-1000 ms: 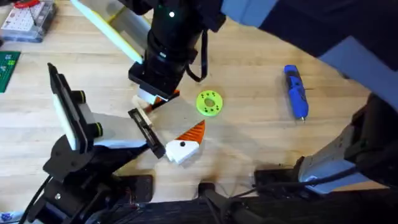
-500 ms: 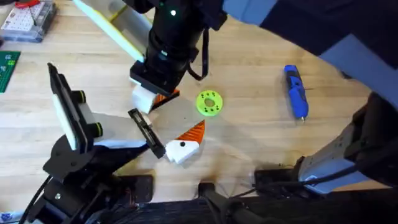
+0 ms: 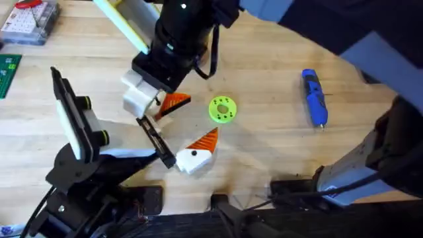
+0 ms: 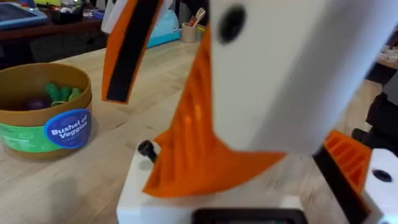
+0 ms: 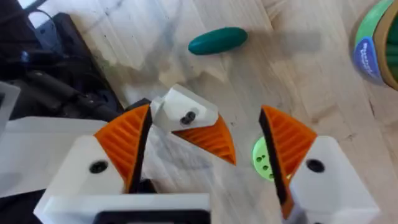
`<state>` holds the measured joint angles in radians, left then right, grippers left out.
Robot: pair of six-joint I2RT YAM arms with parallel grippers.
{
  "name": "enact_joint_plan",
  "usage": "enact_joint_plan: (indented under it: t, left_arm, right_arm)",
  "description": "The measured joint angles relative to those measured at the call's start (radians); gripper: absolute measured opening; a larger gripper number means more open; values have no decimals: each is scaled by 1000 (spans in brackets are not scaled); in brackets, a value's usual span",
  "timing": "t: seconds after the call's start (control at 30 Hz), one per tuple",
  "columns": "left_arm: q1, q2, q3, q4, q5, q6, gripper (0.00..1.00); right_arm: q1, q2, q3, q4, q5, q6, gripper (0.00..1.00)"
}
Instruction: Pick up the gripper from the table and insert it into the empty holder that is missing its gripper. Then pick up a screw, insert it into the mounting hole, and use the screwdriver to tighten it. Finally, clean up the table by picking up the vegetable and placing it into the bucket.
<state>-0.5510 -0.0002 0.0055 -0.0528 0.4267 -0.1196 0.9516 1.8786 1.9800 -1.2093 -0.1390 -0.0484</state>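
Note:
The gripper (image 3: 175,103), an orange wedge on a white block, sits at the far end of the black plate (image 3: 154,139), the holder on my left gripper (image 3: 201,118). How deep it is seated I cannot tell. The plate's near end carries a fixed orange-white finger (image 3: 195,155) with a black dot. My right gripper (image 5: 205,112) hangs open over the piece (image 5: 186,121), one finger on each side. The blue screwdriver (image 3: 314,98) lies far right. A green vegetable (image 5: 217,40) lies on the wood, short of the bucket (image 5: 376,43).
A green disc (image 3: 223,110) with small holes lies just right of the piece; whether it bears a screw I cannot tell. The bucket (image 4: 68,127) holds toy vegetables. A parts box (image 3: 30,20) stands at the back left. Arm bases line the front edge.
My right gripper has drawn up and to the left, its white finger moving off the orange piece. The piece stays at the plate's end. The left arm has not moved.

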Motion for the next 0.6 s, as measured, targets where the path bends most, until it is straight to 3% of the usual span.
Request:
enact_joint_plan:
  t: [0.13, 0.37, 0.43, 0.6]
  left_arm:
    - [0, 0, 0, 0, 0, 0, 990]
    - [0, 0, 0, 0, 0, 0, 990]
    - [0, 0, 0, 0, 0, 0, 990]
    - [0, 0, 0, 0, 0, 0, 990]
  right_arm:
    - [0, 0, 0, -3, 0, 16, 994]
    - [-1, 0, 0, -18, -22, 26, 452]
    - [-1, 0, 0, -17, -29, 27, 349]
    - [-1, 0, 0, -16, -40, 29, 324]
